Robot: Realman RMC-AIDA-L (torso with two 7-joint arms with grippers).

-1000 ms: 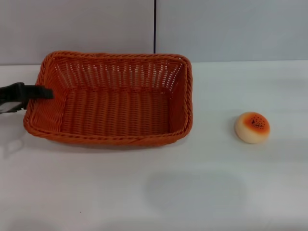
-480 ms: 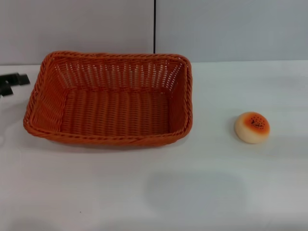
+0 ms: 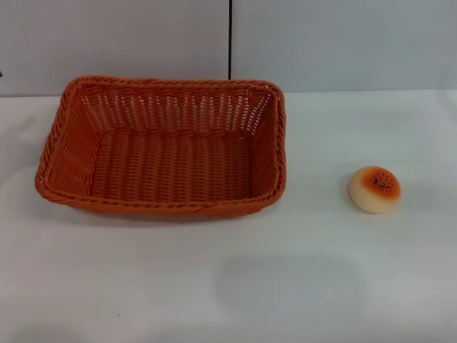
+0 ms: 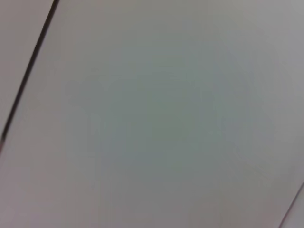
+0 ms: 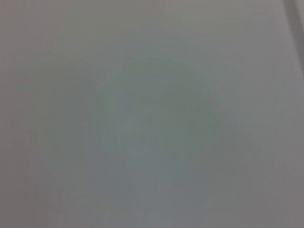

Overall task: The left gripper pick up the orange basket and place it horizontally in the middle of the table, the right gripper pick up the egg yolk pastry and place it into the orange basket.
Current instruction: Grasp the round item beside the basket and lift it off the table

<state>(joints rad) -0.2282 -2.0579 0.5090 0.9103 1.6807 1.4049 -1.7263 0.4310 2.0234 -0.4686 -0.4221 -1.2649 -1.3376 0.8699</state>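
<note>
The orange basket (image 3: 164,146) lies flat and empty on the white table (image 3: 228,286), left of centre in the head view, its long side running left to right. To its right, well apart from it, the egg yolk pastry (image 3: 374,189) sits on the table with its glazed, speckled top tilted toward me. Neither the left gripper nor the right gripper shows in any view. Both wrist views hold only a plain grey surface, the left wrist view with a dark seam across one corner.
A grey wall with a dark vertical seam (image 3: 230,39) stands behind the table. Bare tabletop stretches in front of the basket and between the basket and the pastry.
The left gripper, which was at the basket's left rim a second ago, has drawn away leftward and left the head view. The basket and the pastry have stayed put.
</note>
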